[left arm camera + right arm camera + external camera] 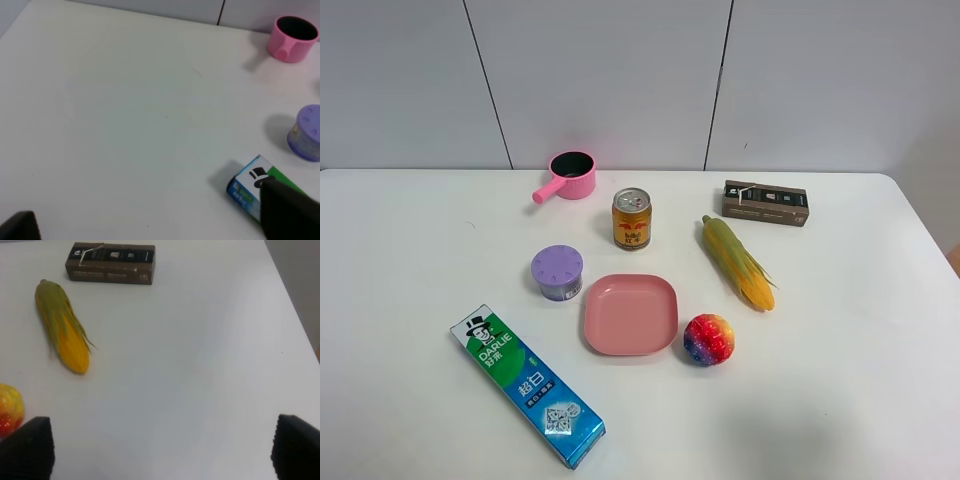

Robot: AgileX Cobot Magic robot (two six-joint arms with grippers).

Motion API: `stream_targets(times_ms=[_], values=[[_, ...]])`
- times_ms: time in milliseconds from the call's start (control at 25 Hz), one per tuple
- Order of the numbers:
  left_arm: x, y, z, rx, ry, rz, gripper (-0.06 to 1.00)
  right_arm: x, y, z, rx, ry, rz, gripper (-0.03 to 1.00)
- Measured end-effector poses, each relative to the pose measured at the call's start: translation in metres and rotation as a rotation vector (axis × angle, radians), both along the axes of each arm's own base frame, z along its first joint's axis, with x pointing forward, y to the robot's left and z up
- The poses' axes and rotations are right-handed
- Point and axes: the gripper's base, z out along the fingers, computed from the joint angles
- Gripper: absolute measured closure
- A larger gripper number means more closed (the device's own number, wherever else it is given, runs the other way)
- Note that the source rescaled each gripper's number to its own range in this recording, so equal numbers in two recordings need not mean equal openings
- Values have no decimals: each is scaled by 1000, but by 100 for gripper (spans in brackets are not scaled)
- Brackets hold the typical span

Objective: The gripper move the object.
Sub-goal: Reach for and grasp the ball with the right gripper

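**Operator:** Where was everything, left to right?

**Spotter:** On the high camera, your white table (pixel 410 250) carried the green-and-blue cardboard toothpaste box (pixel 525 400), then the flat pink square plastic plate (pixel 630 313). Next came the small bumpy rainbow ball (pixel 709 339), just beside the plate at its 4 o'clock. The yellow corn cob with its green husk (pixel 738 262) lay at the ball's 1 o'clock, near but apart.

**Operator:** And the grippers?

**Spotter:** Neither arm showed on the high camera. Your left gripper (pixel 147 207) had its black jaws spread wide and empty, with one finger hiding part of the toothpaste box. Your right gripper (pixel 160 440) was spread and empty too. The rainbow ball (pixel 10 407) sat just beyond one of its fingertips.

**Operator:** What could have gone wrong from there?

**Spotter:** I judged the ball's roundness your main risk. If you closed off-centre, it could squirt out and roll against the plate or toward the table edge. If you came down skewed, a finger could nudge it away first. Approaching from its 1 o'clock, you could clip the corn cob.
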Motion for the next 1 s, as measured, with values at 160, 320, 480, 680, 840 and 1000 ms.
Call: stream_targets(times_ms=[160, 320, 480, 680, 840, 1000], values=[[0, 0, 0, 0, 0, 0, -6, 0, 0, 0, 0, 0, 0, -3], [0, 0, 0, 0, 0, 0, -6, 0, 0, 0, 0, 0, 0, -3], [0, 0, 0, 0, 0, 0, -6, 0, 0, 0, 0, 0, 0, -3], [0, 0, 0, 0, 0, 0, -6, 0, 0, 0, 0, 0, 0, -3], [0, 0, 0, 1, 0, 0, -6, 1, 0, 1, -1, -15, -1, -3], [0, 0, 0, 1, 0, 0, -6, 1, 0, 2, -2, -21, -1, -3]])
